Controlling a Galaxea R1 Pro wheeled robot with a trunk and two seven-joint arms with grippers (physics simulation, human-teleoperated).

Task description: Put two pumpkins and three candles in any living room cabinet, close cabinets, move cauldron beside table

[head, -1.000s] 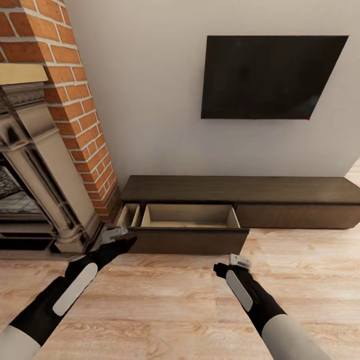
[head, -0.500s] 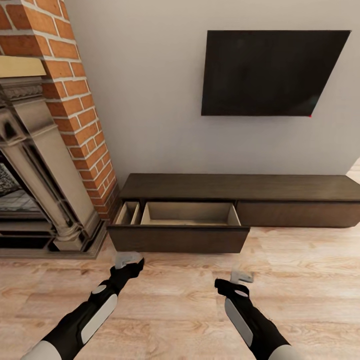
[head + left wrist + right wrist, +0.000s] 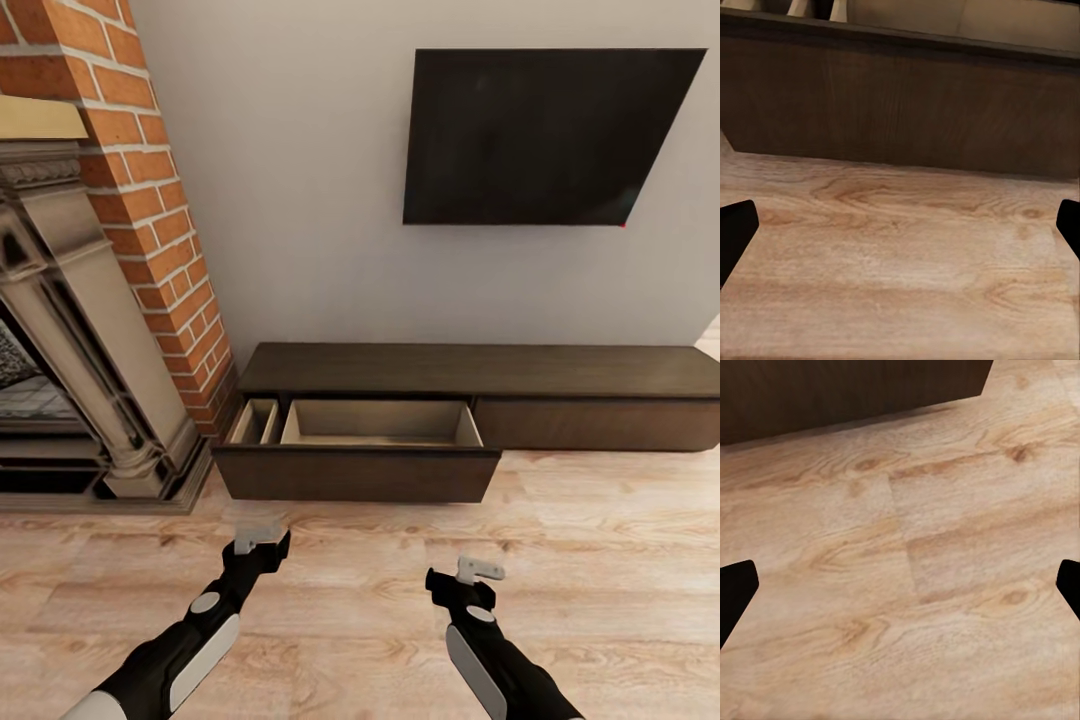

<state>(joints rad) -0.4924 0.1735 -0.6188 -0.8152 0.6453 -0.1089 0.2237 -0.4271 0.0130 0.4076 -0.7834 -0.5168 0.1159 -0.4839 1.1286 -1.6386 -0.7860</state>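
Cabinet [image 3: 480, 372] along far wall — left drawer [image 3: 360, 455] pulled out, apparently empty, though its floor is partly hidden. Left gripper [image 3: 257, 521] and right gripper [image 3: 480, 569] hover over near floor [image 3: 600, 560], jaws spread, holding nothing.

Wood floor [image 3: 600, 560] carries the long dark cabinet [image 3: 480, 368]; one drawer [image 3: 360, 470] pulled open.

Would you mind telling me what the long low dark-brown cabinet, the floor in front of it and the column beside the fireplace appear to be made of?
The long low dark-brown cabinet looks like matte dark-stained wood, with faint grain on its front; the open drawer is lined in paler board. The floor reads as light wood planks or laminate, with knots and swirling grain. The column shows red bricks with pale mortar joints.
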